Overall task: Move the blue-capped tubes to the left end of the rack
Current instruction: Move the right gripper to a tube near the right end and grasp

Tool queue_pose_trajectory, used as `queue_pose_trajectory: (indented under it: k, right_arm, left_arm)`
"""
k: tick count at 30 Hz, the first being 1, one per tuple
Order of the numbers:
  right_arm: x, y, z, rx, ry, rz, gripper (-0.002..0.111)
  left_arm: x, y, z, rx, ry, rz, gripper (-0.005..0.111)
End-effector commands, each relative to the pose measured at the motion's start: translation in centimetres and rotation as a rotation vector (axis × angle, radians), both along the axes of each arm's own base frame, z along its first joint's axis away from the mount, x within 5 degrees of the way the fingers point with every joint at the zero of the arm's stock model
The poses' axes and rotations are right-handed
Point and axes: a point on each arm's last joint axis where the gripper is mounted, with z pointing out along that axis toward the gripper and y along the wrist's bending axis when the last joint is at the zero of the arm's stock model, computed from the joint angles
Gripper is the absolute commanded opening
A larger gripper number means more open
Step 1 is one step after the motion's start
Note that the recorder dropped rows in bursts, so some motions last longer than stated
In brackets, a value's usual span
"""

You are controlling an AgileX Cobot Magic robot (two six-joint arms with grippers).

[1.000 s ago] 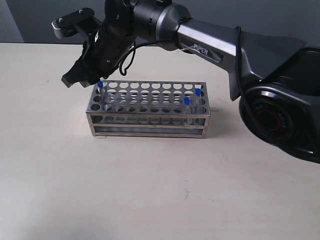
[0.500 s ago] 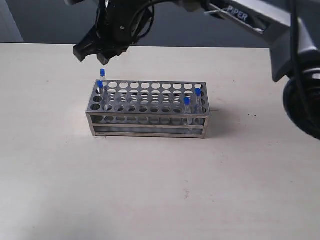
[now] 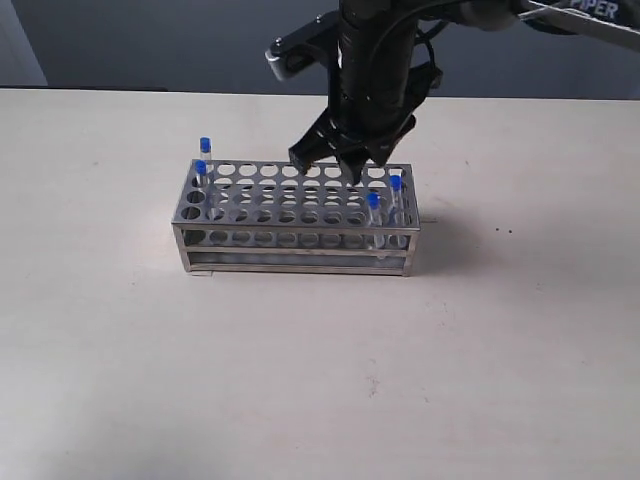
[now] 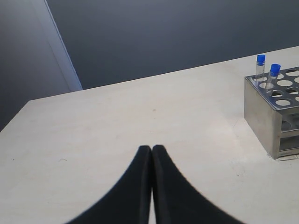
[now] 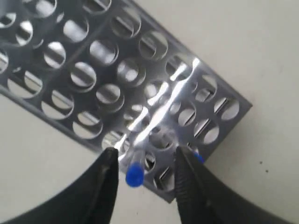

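Marking the arm (image 3: pixel 590 18), "PIPER" is read; right gripper (image 3: pixel 328 168) is spread above the rack (image 3: pixel 300 215), left gripper (image 4: pixel 152 150) pressed together.

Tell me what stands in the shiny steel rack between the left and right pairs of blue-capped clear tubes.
Only empty rack holes, per the exterior view; the open right gripper hangs above them.

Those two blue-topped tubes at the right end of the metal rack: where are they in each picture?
Exterior view: right-end tubes stand right of centre, beside the open right tool.
Left wrist view: not in it; only the left-end tubes show.
Right wrist view: at the rack's corner, one blue cap seen between the tool's fingers.
Shared landmark: the rack.
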Motion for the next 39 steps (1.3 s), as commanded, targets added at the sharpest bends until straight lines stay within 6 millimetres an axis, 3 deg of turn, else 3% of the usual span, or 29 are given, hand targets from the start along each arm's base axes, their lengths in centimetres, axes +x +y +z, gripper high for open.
queue_pose_trajectory:
  k: [1, 9, 18, 30, 36, 39]
  right_arm:
    - [-1.1, -1.3, 1.0, 0.006, 0.001, -0.026, 0.039]
    - [-2.2, -2.0, 1.1, 0.014, 0.038, -0.037, 0.039]
    - [-2.5, -1.3, 0.8, 0.072, 0.074, -0.013, 0.039]
    - [-1.5, -0.8, -2.7, -0.018, 0.105, -0.007, 0.038]
    - [-1.1, -0.9, -2.7, -0.032, 0.064, 0.005, 0.0]
    - [-1.1, -0.9, -2.7, -0.032, 0.06, 0.002, 0.001]
  left_arm:
    - [0.0, 0.0, 0.2, 0.0, -0.011, -0.005, 0.0]
    - [0.0, 0.0, 0.2, 0.0, -0.011, -0.005, 0.0]
    - [0.0, 0.0, 0.2, 0.0, -0.011, -0.005, 0.0]
    - [0.0, 0.0, 0.2, 0.001, -0.011, -0.005, 0.0]
    - [0.0, 0.0, 0.2, 0.001, -0.011, -0.005, 0.0]
    - [0.0, 0.0, 0.2, 0.001, -0.011, -0.005, 0.0]
